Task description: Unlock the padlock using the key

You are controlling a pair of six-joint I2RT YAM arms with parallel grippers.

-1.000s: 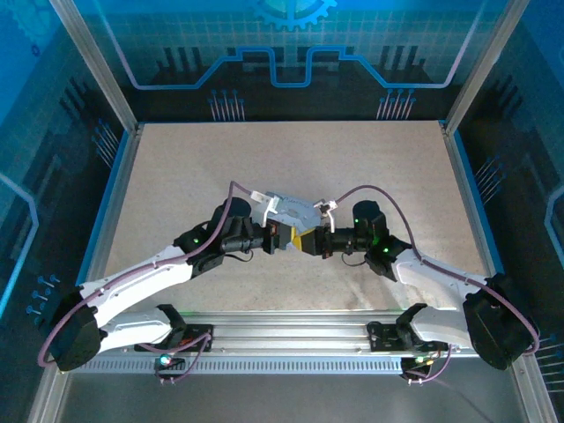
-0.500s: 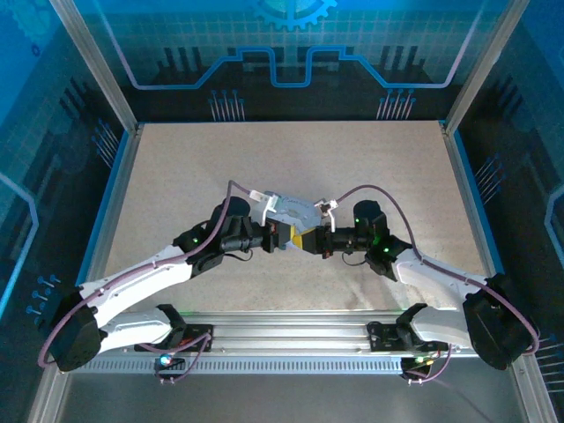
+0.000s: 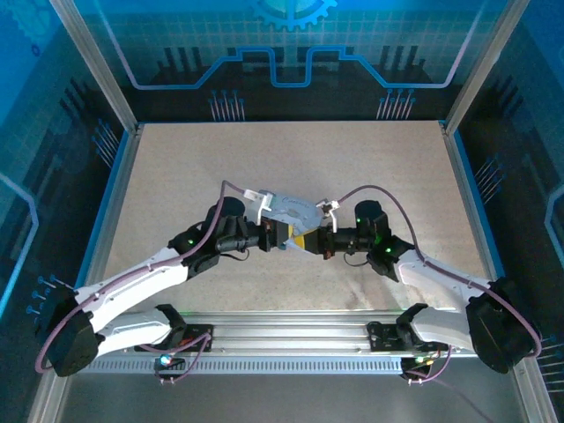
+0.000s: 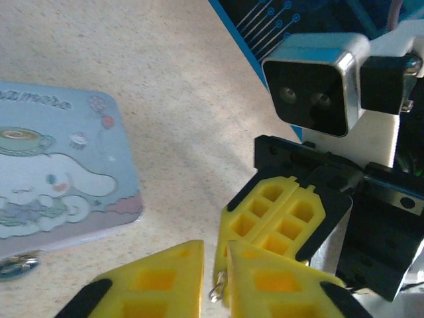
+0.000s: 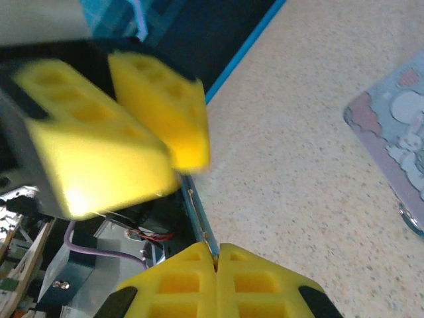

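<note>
The right jaws were clenched on the key (image 5: 201, 225), a thin metal sliver standing up out of the seam between their pads. The left jaws stood slightly parted, tip to tip with the right ones above the table (image 4: 185, 99). A small bit of metal showed in their gap, and I could not tell whether they touched it. What I took for the padlock (image 4: 14, 265) hung at the clasp on the edge of the tin (image 4: 59, 172). I judged it light and slick, likely to swing if poked. I would pinch its body across the flat sides, leaving the shackle free. The thin key could easily twist in the pads.
</note>
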